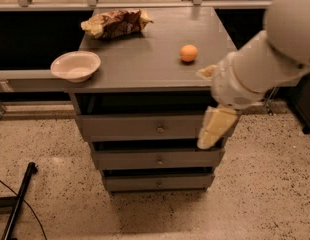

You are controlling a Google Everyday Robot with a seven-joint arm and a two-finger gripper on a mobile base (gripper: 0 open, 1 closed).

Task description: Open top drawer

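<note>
- the gripper (214, 130) is seen hanging in front of the right end of the top drawer (125, 127); its fingers are wide apart.
- the knob (160, 129) is found near it, toward the picture's left, at about the same height.
- a sideways shift is judged necessary before any pull.

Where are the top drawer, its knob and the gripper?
top drawer (120, 127): camera view, on the left half of its grey front.
knob (160, 129): camera view, on its round metal face.
gripper (213, 130): camera view, on its cream body, before the drawer's right end.
</note>
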